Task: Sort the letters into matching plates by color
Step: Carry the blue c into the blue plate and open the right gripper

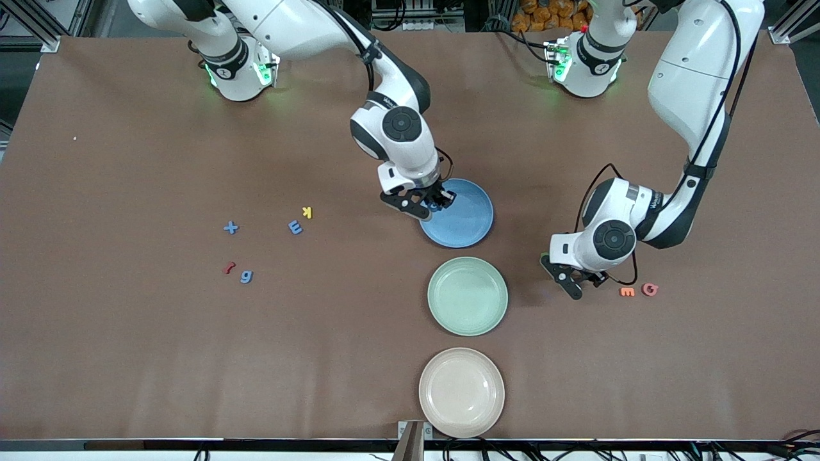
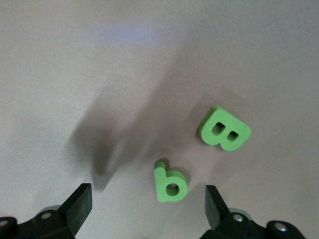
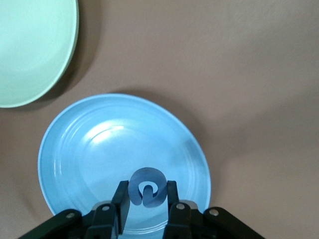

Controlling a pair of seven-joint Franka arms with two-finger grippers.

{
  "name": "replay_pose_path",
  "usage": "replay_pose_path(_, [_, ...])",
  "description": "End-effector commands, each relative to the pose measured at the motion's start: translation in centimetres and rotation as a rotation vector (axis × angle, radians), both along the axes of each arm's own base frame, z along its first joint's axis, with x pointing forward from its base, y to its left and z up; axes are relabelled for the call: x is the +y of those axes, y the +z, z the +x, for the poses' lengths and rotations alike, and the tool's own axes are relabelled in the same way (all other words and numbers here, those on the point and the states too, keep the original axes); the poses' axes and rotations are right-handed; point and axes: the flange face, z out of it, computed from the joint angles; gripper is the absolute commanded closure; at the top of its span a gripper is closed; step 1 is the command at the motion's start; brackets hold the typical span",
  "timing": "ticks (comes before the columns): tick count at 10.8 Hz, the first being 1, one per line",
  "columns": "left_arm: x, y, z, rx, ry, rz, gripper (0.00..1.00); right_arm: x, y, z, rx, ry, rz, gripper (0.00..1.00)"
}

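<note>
The left tool (image 2: 147,204), spread wide, hovers over 2 green letters (image 2: 170,182).

brown table (image 1: 128,358), aluminium frame rails (image 1: 38,25), black cables (image 1: 576,451) along the table edge

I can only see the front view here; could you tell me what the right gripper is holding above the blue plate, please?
Observer: The right gripper is shut on a blue letter, a curled shape, over the blue plate.
Operator: Thank you. Is anything under the left gripper?
Observer: Yes, two green letters lie on the table under it: a lowercase b and a capital B.
Operator: Is the left gripper ready to pick one?
Observer: The left gripper is open, and the lowercase b lies between its fingers.
</note>
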Motion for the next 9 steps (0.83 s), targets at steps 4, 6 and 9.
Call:
replay_pose_path(4, [0.3, 0.3, -1.1, -0.046, -0.051, 0.003, 0.00, 1.7, -0.2, -0.3, -0.024, -0.033, 0.013, 0.31])
replay_pose_path(6, [1.4, 0.1, -2.1, -0.099, -0.045, -0.035, 0.00, 1.4, 0.8, 0.4, -0.033, -0.035, 0.016, 0.25])
replay_pose_path(9, [1.7, 0.2, -3.0, -0.102, -0.051, -0.039, 0.00, -4.4, 4.4, 5.5, -0.030, -0.018, -0.056, 0.28])
